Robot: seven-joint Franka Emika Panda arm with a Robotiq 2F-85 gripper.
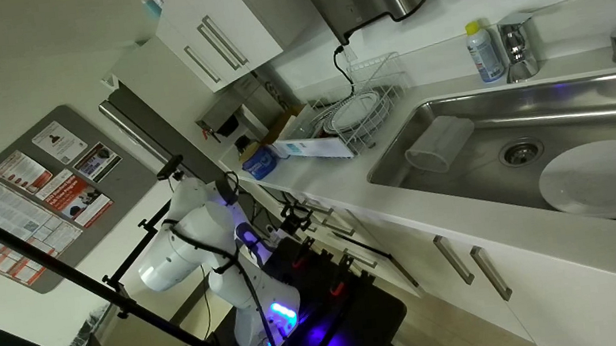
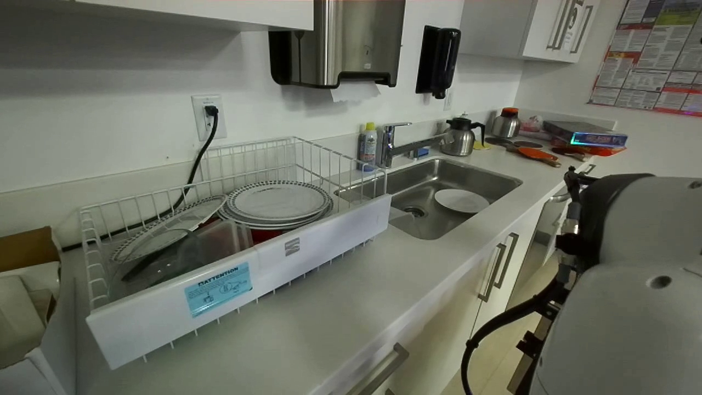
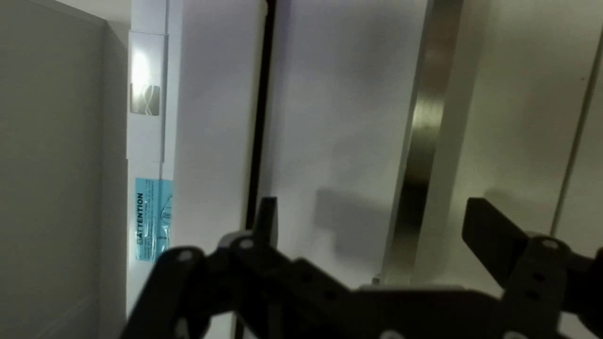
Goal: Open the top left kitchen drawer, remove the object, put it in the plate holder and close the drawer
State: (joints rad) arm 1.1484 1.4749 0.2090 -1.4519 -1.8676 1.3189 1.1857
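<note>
Claw (image 3: pixel 370 209) before the drawer (image 3: pixel 339 117), fingers (image 3: pixel 492 242) apart.
In the wrist view its handle (image 3: pixel 426 122) shows between them, below the worktop (image 3: pixel 214 117) front edge; contact is hard to judge.

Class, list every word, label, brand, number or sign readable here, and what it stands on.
"ATTENTION": blue sticker on the white panel along the front of the dish rack.
Too small or blurred: that sticker's other print, board sheets, wall poster, yellow-capped bottle, blue tub, blue-sided box.
Square grey sticker: no letters readable.
</note>
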